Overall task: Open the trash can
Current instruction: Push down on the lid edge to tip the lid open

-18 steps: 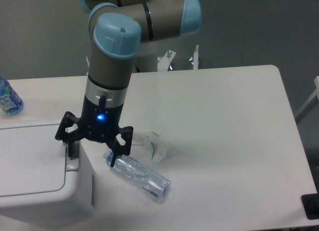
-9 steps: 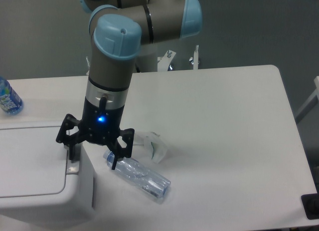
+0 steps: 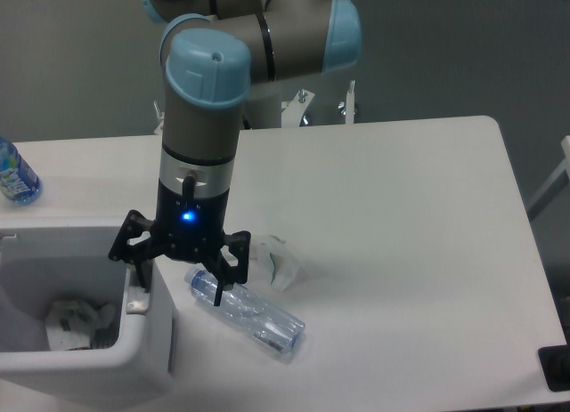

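The white trash can (image 3: 150,345) stands at the lower left with its top open. Its inside shows crumpled paper (image 3: 76,319), and the lid is not in view. The grey push-button strip (image 3: 135,301) lies on its right rim. My gripper (image 3: 178,286) points down over that rim with its jaws spread wide and nothing between them. One finger (image 3: 140,274) stands right at the button strip. The other finger (image 3: 219,290) hangs outside the can, high above the clear water bottle (image 3: 254,314).
The clear bottle lies on its side on the white table (image 3: 401,234), right of the can. A crumpled white and green wrapper (image 3: 278,259) lies just behind it. A blue-labelled bottle (image 3: 13,173) stands at the far left edge.
The flat lid that covered the can has sprung open and the inside now shows. The gripper has shifted slightly right at the rim.
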